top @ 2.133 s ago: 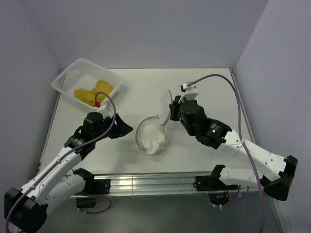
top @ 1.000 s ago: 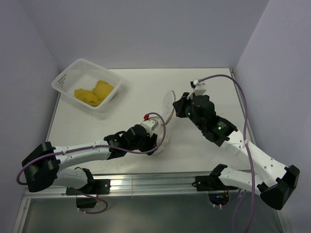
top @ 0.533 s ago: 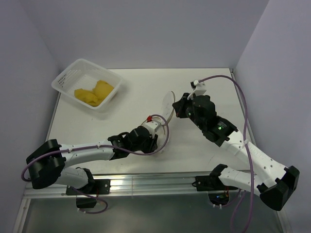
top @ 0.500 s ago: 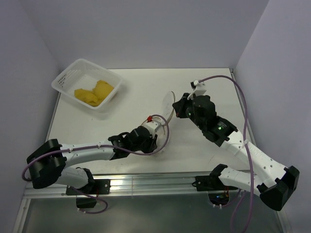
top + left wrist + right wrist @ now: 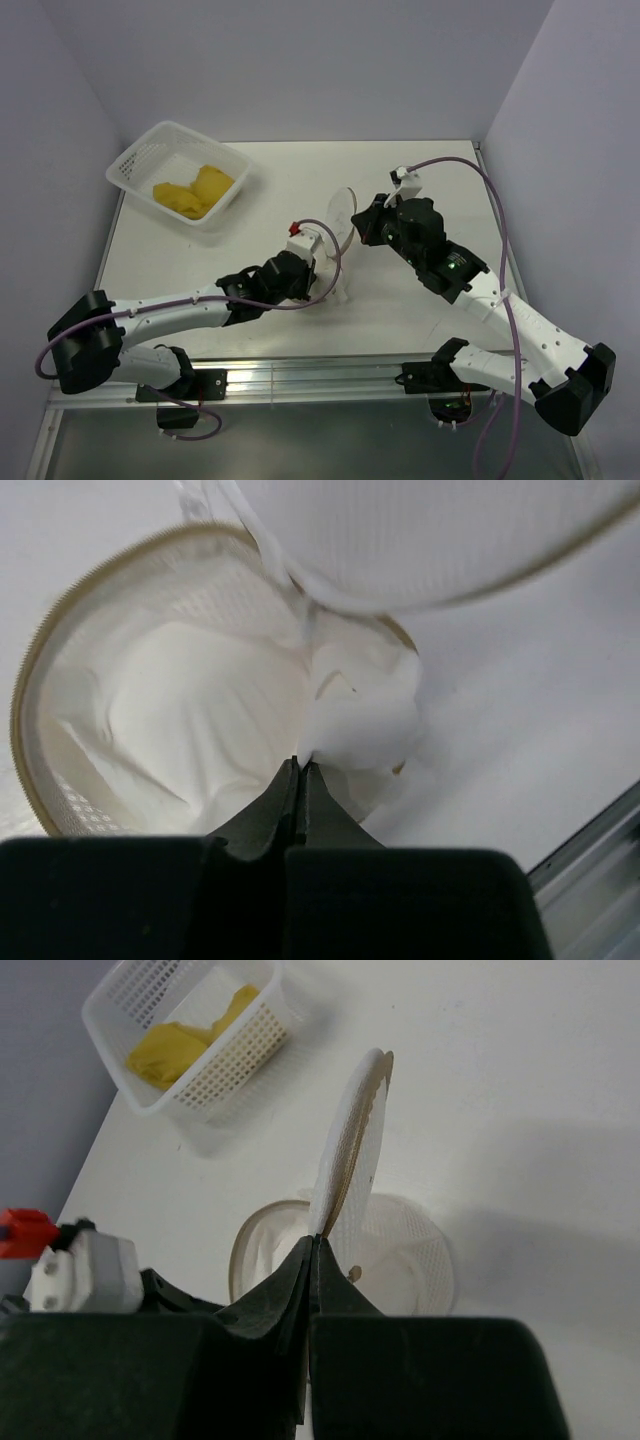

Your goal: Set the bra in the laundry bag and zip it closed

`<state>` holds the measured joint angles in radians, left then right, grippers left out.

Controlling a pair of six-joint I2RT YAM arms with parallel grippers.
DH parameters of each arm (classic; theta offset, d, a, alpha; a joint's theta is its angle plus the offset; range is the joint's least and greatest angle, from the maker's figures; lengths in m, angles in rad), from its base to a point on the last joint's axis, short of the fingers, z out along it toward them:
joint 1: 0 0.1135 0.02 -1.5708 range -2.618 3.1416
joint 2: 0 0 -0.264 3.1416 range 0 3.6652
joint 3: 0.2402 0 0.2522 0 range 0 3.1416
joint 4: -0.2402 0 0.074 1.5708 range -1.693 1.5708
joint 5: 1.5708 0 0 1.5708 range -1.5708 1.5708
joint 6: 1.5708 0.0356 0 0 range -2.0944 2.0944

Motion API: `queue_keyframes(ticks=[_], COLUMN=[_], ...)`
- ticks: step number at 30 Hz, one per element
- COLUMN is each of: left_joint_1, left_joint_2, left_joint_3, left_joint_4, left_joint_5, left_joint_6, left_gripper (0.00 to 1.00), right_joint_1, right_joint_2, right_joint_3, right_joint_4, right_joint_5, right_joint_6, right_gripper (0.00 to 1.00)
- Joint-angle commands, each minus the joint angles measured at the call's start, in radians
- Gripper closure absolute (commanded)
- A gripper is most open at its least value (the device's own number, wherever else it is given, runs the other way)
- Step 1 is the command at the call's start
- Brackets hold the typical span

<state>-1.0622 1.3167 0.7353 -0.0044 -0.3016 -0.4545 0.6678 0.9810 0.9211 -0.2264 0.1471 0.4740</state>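
My left pincer (image 5: pixel 298 768) is at the mouth of the bag (image 5: pixel 410 1255), fingers pressed flat together with no gap showing. Their tips meet right at the edge of a white fold of the bra (image 5: pixel 365 720). I cannot tell whether any cloth is caught between them.

The bag lies near the middle of the table (image 5: pixel 300 170), just in front of my left wrist. It is upright, so the drum's axis runs roughly up and down. The round mouth with its tan rim (image 5: pixel 20 705) faces up, toward my left wrist camera, and the mesh bottom points down. Most of the bra sits inside as a pale heap against the mesh. The fold bulges over the rim on the near right side of the mouth and hides that stretch of the hoop.

My right pincer (image 5: pixel 313 1240) is clamped on the right edge of the lid (image 5: pixel 350 1150), fingers squeezed onto its rim. The lid stands on edge above the far right side of the mouth, nearly upright. Its face is turned left and its long line runs from near to far.

Well apart at the far left corner sits the basket (image 5: pixel 240 1050), with yellow cloth (image 5: pixel 180 1050) in it.
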Motion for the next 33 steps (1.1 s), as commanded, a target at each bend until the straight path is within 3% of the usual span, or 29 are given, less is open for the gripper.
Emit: queue_keyframes(ticks=[1, 12, 22, 27, 28, 33], left_joint_1=[0.04, 0.231, 0.254, 0.263, 0.268, 0.287], left_joint_2=[-0.054, -0.002, 0.202, 0.26, 0.263, 0.202], left_joint_3=[0.044, 0.055, 0.17, 0.228, 0.23, 0.227], left_joint_4=[0.055, 0.087, 0.055, 0.076, 0.086, 0.072], left_joint_5=[-0.132, -0.125, -0.197, -0.16, -0.124, -0.051], left_joint_6=[-0.053, -0.139, -0.131, -0.15, -0.16, -0.182], left_gripper=[1.0, 1.0, 0.99, 0.77, 0.68, 0.5], right_joint_1=[-0.007, -0.007, -0.007, -0.007, -0.008, -0.039], right_joint_2=[-0.027, -0.022, 0.007, 0.012, 0.005, -0.018], right_joint_3=[-0.007, -0.021, -0.005, -0.019, -0.022, -0.051], right_joint_4=[0.052, 0.055, 0.059, 0.079, 0.082, 0.087], right_joint_5=[-0.046, -0.116, -0.227, -0.262, -0.255, -0.244], right_joint_6=[-0.014, -0.028, -0.038, -0.022, -0.021, -0.014], right_gripper=[1.0, 1.0, 1.0, 1.0, 1.0, 1.0])
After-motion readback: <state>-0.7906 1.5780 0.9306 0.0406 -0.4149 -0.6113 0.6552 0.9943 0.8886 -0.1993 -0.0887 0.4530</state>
